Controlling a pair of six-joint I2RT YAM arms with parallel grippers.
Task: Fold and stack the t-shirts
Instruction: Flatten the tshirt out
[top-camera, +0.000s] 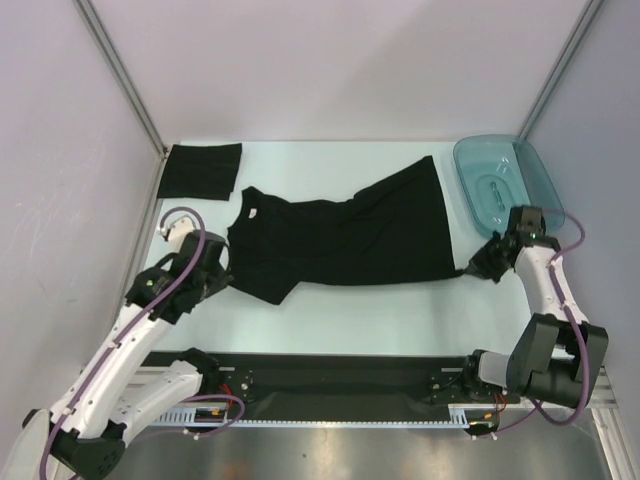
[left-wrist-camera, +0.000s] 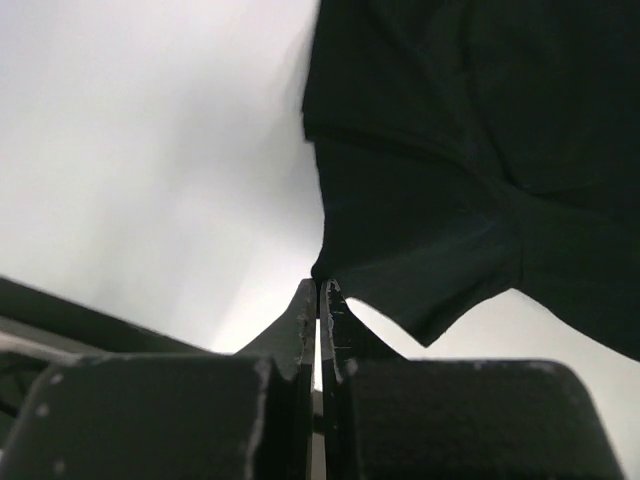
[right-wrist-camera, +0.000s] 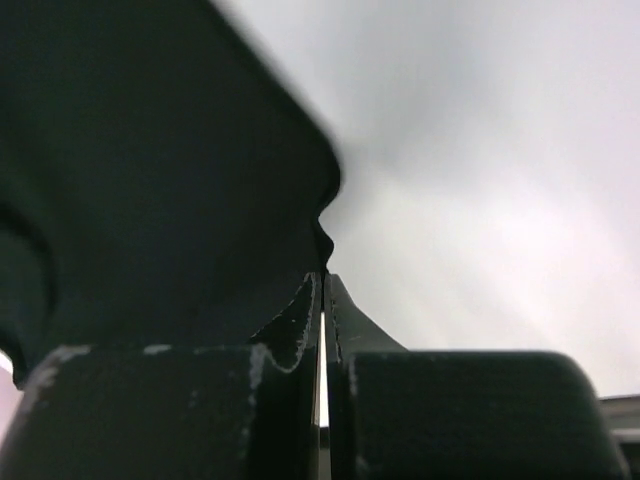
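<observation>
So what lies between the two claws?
The spread t-shirt, pinched by the left claw and the right claw at opposite ends; clearest in the top view.

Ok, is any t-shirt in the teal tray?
No, the teal tray holds no cloth; the folded t-shirt lies at the far left of the table, the open t-shirt in the middle.

Two black shirts on the worktop (top-camera: 380, 320) right now: the spread t-shirt (top-camera: 340, 240) just left of the teal tray (top-camera: 505, 180), the folded t-shirt (top-camera: 200, 170) well left of it. One tray, that's all. Two arms in play: left gripper (top-camera: 228, 268), right gripper (top-camera: 468, 270).
</observation>
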